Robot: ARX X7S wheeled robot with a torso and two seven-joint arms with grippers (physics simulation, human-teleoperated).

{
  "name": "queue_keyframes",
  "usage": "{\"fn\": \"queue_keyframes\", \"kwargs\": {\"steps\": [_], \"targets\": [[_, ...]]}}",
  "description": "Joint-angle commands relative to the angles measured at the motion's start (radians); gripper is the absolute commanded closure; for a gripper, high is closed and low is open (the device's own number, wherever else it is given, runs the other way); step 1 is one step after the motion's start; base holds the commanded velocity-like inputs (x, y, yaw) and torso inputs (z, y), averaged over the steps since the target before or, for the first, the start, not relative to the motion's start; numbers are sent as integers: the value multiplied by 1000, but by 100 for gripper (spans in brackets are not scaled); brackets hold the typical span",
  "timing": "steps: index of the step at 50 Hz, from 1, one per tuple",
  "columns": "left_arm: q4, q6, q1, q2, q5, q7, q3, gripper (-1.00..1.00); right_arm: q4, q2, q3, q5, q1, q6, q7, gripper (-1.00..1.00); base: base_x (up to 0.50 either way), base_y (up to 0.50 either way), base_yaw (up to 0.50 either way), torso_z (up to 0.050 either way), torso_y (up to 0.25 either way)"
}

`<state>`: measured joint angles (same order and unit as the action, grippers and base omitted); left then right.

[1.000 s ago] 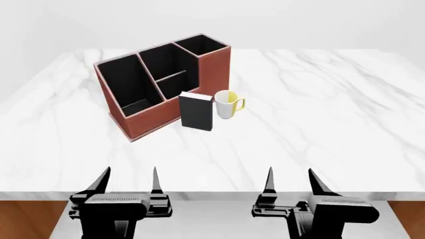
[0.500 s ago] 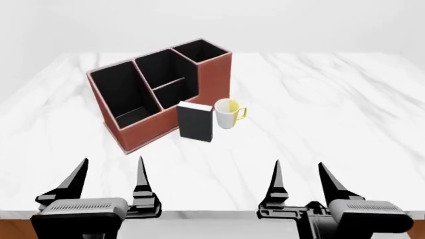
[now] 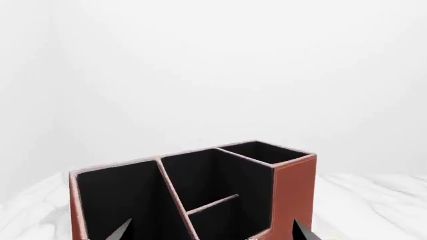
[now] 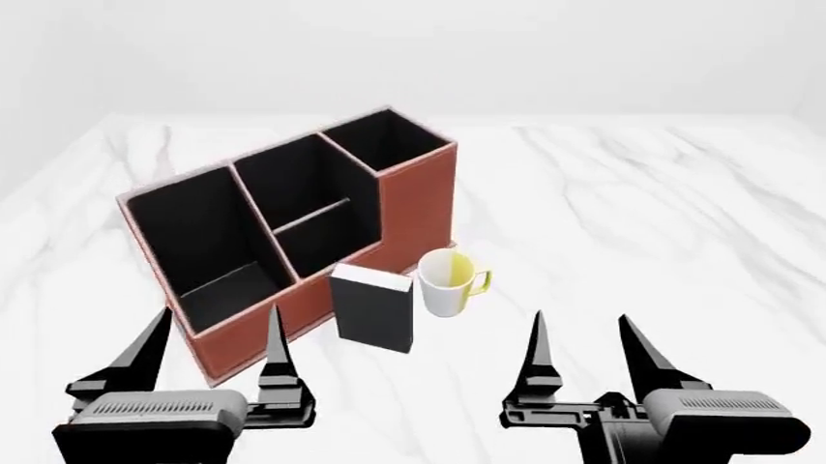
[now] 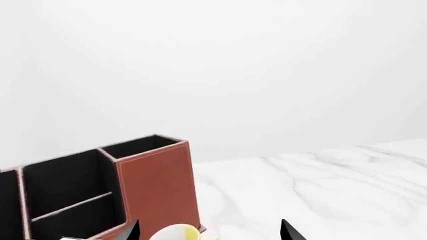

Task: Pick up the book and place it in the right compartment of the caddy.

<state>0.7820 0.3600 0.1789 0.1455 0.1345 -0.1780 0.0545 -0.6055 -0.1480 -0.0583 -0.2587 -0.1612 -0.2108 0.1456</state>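
Left end effector (image 4: 213,348) hangs low over the near edge of the desk (image 4: 671,222), fingers spread wide and gripping nothing; right end effector (image 4: 583,353) mirrors it, just as wide apart and bare. Ahead of them the book (image 4: 371,307) stands upright on the marble, just in front of the caddy (image 4: 304,217), with the mug (image 4: 450,282) just beside it on the right. The right compartment (image 4: 387,140), tallest of the four, sits at the caddy's far end.
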Motion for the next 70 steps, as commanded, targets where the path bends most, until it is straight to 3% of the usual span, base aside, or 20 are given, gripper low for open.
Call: {"fn": "queue_keyframes", "kwargs": {"steps": [1,27,42,56,70], "targets": [[4,-4,3,13,2,-12,13,-100,-2,-11,-6,-8,0,1,12,-100,500,0,0,0,0],[10,-4,3,33,20,-41,18,-100,1,-26,-16,-29,-3,31,29,-100,500,0,0,0,1],[1,-10,0,43,27,-51,27,-100,3,-37,-24,-43,-1,30,38,-100,0,-346,0,0,1],[1,-10,-2,54,32,-63,32,-100,13,-39,-19,-47,3,47,56,-100,0,-10,0,0,0],[5,-9,-2,63,39,-74,37,-100,6,-55,-37,-24,-1,45,72,-100,0,0,500,0,0]]}}
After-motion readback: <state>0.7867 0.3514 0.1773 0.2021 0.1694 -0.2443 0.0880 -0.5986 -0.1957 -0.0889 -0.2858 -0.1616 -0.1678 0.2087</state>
